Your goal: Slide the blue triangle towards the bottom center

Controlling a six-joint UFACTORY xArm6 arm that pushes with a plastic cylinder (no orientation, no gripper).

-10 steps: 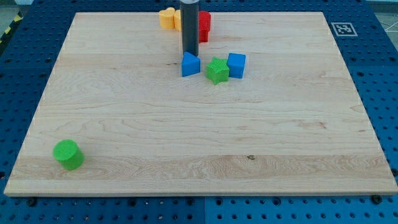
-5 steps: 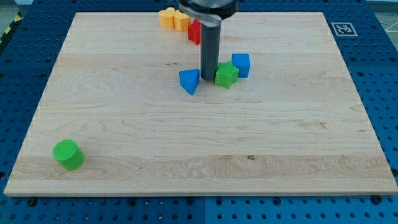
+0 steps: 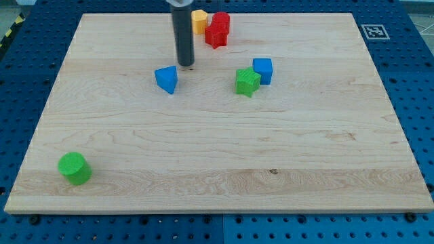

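— So, starting nearest the view's bottom: what sits there?

— Only the green cylinder (image 3: 74,168), near the bottom-left corner of the wooden board (image 3: 325,169). It lies well apart from everything else and, I judge, off the path to the bottom centre.

— And the block I'm meant to move?

— The blue triangle (image 3: 167,78) lies in the upper half, left of centre, so the goal is a long slide away. My tip (image 3: 185,65) stands just above it and slightly to its right, very near it; whether they touch I cannot tell.

— What could go wrong?

— Since the tip is offset to the right, a straight push down would likely catch the wedge off-centre — it could spin or skid farther left instead of heading down. A slanted face may also let the rod slip past.

— Anything farther back to worry about?

— The green star (image 3: 247,82) touching the blue cube (image 3: 263,70) sits to the right, apart from the triangle. At the top edge are two red blocks, a star and a cylinder, and a yellow block (image 3: 199,21), partly hidden behind the rod.

— And the grasp?

— None — a bare rod, nothing to spread or pinch, holding nothing.
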